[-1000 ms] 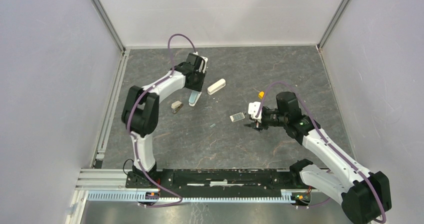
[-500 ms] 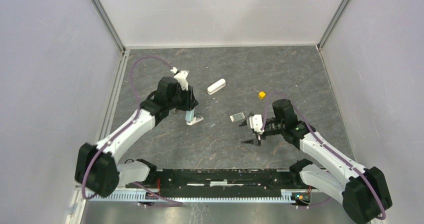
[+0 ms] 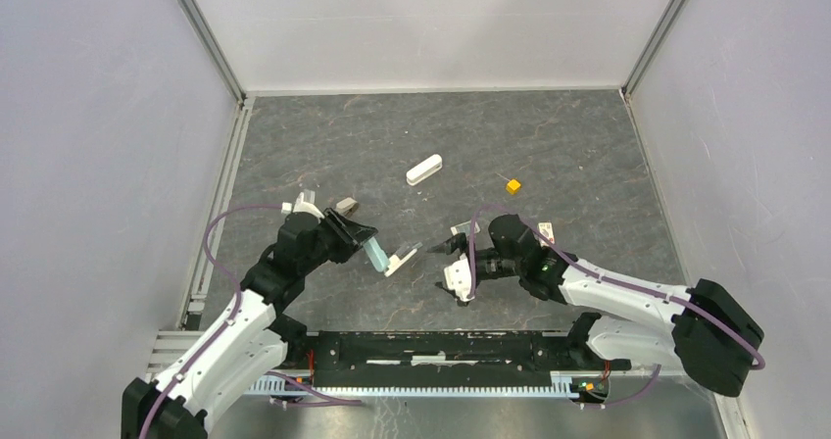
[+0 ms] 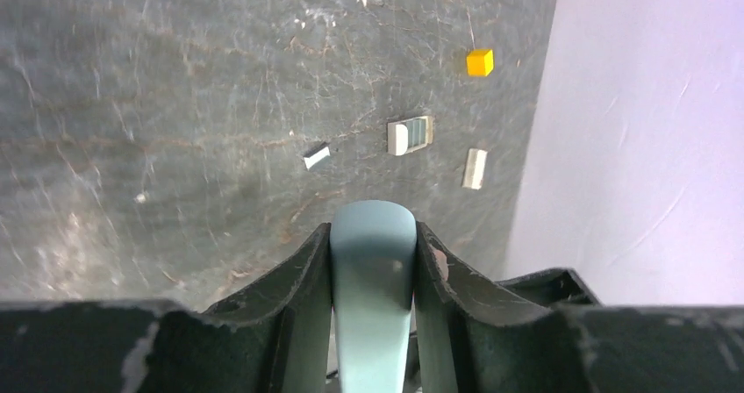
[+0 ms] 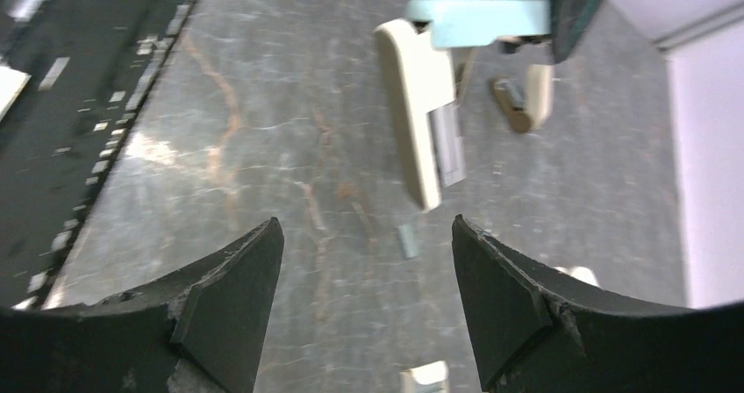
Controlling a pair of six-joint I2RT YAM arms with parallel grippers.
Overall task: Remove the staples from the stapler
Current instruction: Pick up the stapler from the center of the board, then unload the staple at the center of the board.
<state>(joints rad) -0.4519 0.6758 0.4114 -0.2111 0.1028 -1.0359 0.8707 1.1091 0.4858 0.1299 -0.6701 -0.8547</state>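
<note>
My left gripper (image 4: 373, 235) is shut on the teal body of the stapler (image 4: 373, 270), held above the table left of centre (image 3: 377, 254). In the right wrist view the stapler (image 5: 412, 103) hangs open, its white arm swung down from the teal top. The staples (image 5: 408, 240), a short silvery strip, lie on the table under it, also seen from the left wrist as the staples (image 4: 317, 155). My right gripper (image 3: 446, 268) stands open just right of the stapler, fingers (image 5: 237, 279) wide apart with nothing between them.
A small clear box (image 4: 410, 135) lies by the right gripper. A yellow cube (image 3: 513, 186) and a white oblong item (image 3: 424, 170) sit farther back. A beige piece (image 3: 345, 205) rests behind the left gripper, another beige piece (image 4: 475, 167) near the right arm.
The left arm has drawn back toward the near edge, carrying the stapler. The right gripper has opened wider and swung left and nearer, toward the stapler.
</note>
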